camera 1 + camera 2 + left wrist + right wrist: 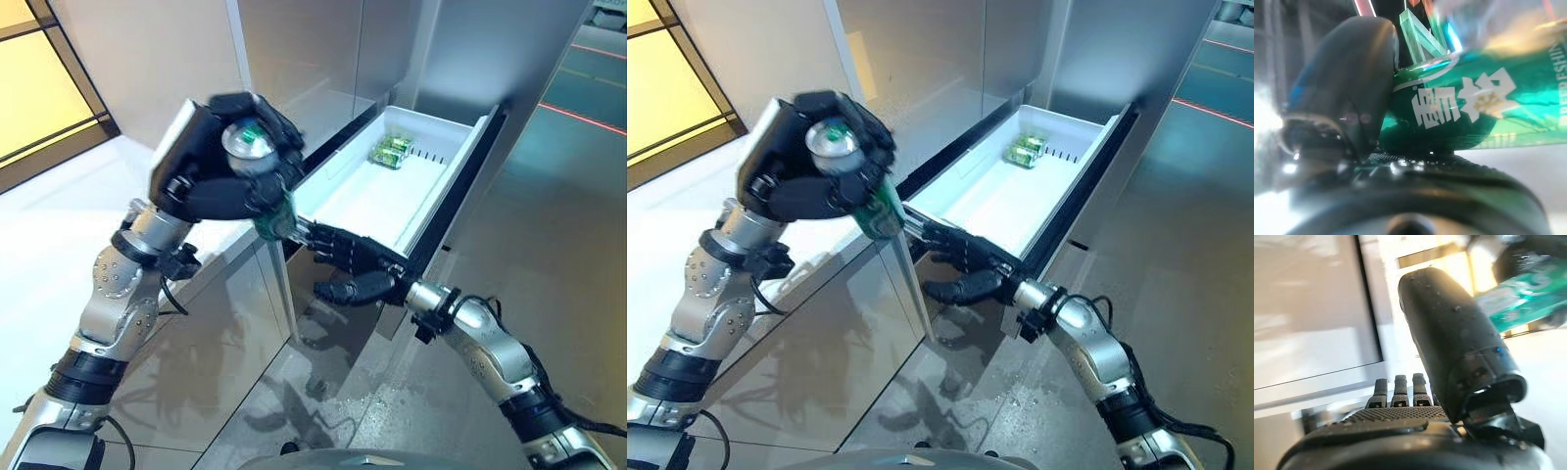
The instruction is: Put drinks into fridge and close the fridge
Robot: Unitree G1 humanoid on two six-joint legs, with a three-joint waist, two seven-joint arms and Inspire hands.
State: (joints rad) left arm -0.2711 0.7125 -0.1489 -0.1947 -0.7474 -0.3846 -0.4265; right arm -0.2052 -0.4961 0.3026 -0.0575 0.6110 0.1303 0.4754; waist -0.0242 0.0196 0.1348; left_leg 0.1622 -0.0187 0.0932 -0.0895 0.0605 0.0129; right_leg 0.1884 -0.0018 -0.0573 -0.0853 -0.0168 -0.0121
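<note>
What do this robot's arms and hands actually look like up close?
Both arms are silver-grey metal with rounded joint housings and black bands. Each ends in a dark, glossy hand, the left hand and the right hand, with jointed fingers and a thick rounded thumb. Thin black cables loop beside the wrists and elbows.

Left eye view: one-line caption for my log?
Left hand lifts a green can beside the open fridge drawer, right hand open at its front.
</note>
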